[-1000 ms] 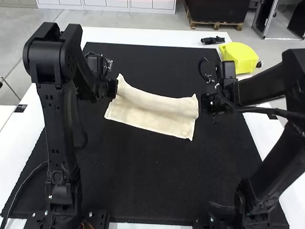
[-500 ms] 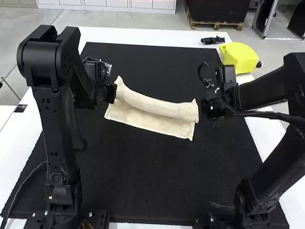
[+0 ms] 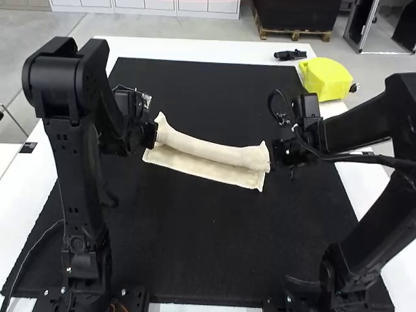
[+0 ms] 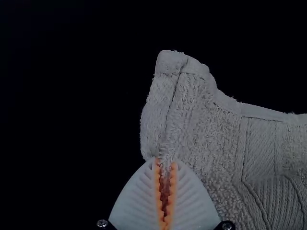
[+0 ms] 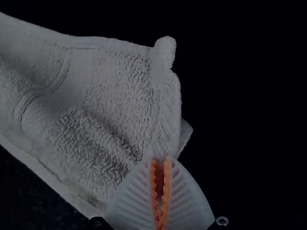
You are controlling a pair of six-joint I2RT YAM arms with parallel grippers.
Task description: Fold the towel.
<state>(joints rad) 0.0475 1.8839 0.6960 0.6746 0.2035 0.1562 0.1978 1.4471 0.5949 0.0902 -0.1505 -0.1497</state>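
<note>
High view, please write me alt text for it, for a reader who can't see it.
Two robot arms hold a cream towel by its raised, rolled-looking far part, the left pincer at one end and the right pincer at the other. The towel's near strip lies flat on a black mat; a yellow object sits at the far right.

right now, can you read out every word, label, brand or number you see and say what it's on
No text can be read anywhere.
Small dark tag on the white table, at the high view's left: any print is too small to read.
Towel: no lettering that I can make out.
Yellow object: no lettering that I can make out.
</note>
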